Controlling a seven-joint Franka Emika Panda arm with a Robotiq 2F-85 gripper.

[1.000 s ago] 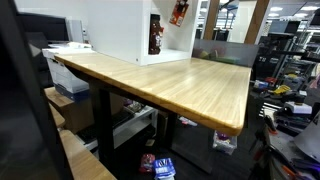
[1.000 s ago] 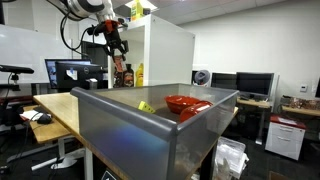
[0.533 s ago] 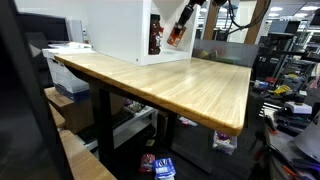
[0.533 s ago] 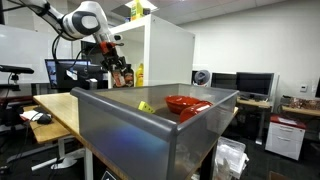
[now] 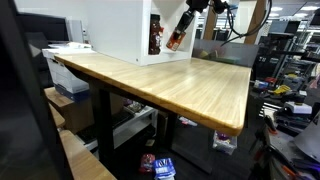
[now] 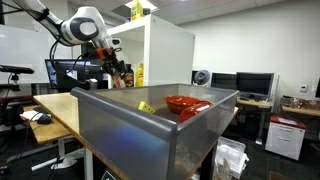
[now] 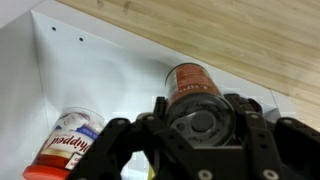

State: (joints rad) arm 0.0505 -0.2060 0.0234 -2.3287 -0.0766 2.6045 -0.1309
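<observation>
Can (image 7: 188, 80), cylindrical, rust-red body, clamped near one end by the claw (image 7: 197, 112), probably so most of its length stands clear of the fingers. In an exterior view it hangs tilted at upper centre, just before the white shelf unit (image 5: 120, 30) on the bench (image 5: 180, 80). White-labelled jar (image 7: 70, 142) lies inside the shelf, lower left of the wrist view.

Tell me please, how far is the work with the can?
Done: the gripper is shut on the can, which hangs tilted in the air, clear of the wooden table. In hand: the can is held in front of the white shelf, near a jar inside. Left: the can rests on nothing, so setting it down is not yet done.
</observation>
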